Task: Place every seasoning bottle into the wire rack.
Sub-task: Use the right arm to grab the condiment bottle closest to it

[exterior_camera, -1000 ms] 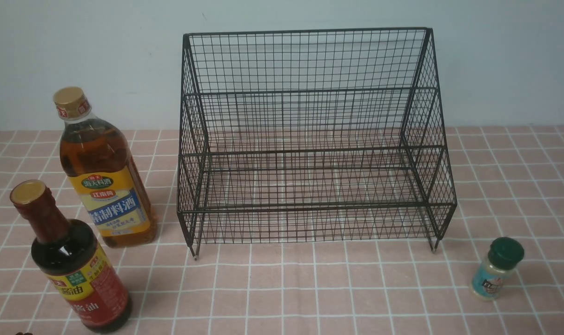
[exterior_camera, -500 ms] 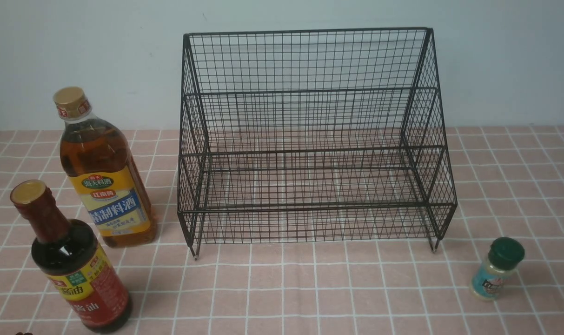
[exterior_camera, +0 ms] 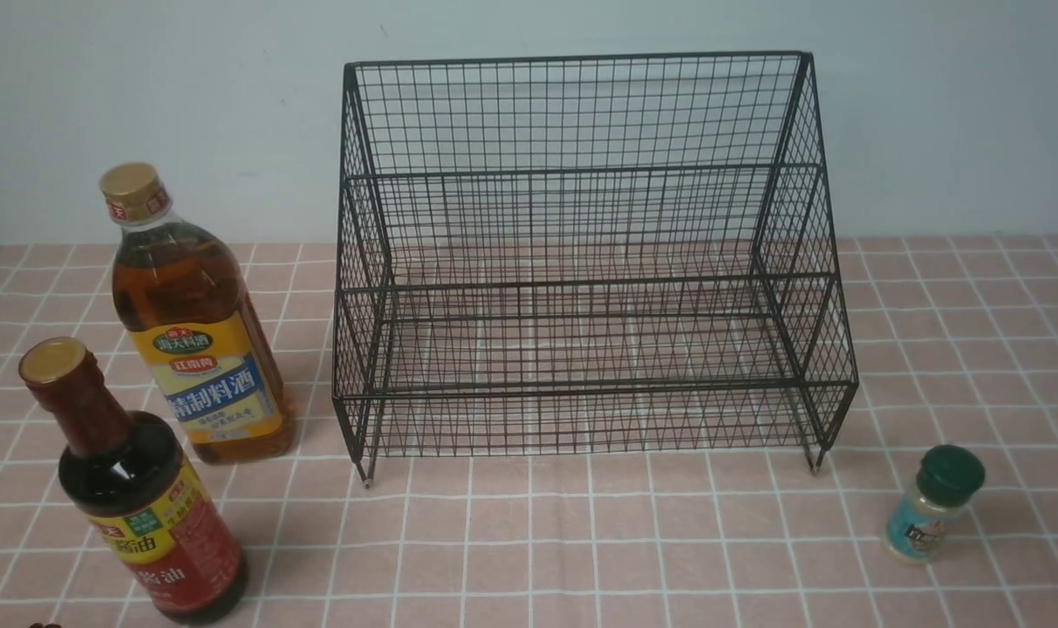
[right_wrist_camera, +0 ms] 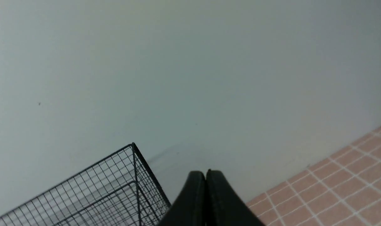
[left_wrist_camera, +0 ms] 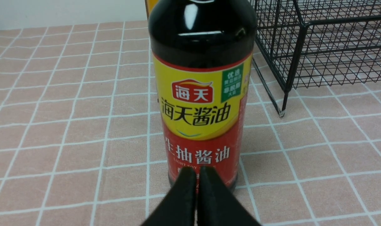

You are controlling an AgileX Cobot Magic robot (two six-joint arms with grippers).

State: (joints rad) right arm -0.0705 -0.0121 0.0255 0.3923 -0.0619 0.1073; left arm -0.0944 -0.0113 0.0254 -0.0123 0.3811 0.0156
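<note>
Rack: the big black wire-mesh rack (exterior_camera: 581, 391) stood on the pink checked cloth (exterior_camera: 581, 541)
Bottles: all on the cloth, outside the rack; the tall bottle (exterior_camera: 206, 349) of amber liquid, gold-capped, just left of it; the dark soy-sauce bottle (exterior_camera: 149, 515) with a red-yellow label nearer me; the small green-capped shaker jar (exterior_camera: 934, 506) near its right front leg
Left gripper: the black left gripper (left_wrist_camera: 197, 172) had jaws pressed together, low before the soy-sauce bottle
Right gripper: the black right gripper (right_wrist_camera: 206, 173) had jaws pressed together, facing the pale wall (right_wrist_camera: 190, 62)

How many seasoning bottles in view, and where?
3: amber cooking-wine bottle left of the wire rack; soy-sauce bottle beside it, nearer the robot; green-capped shaker jar right of the rack. None seems hidden.
</note>
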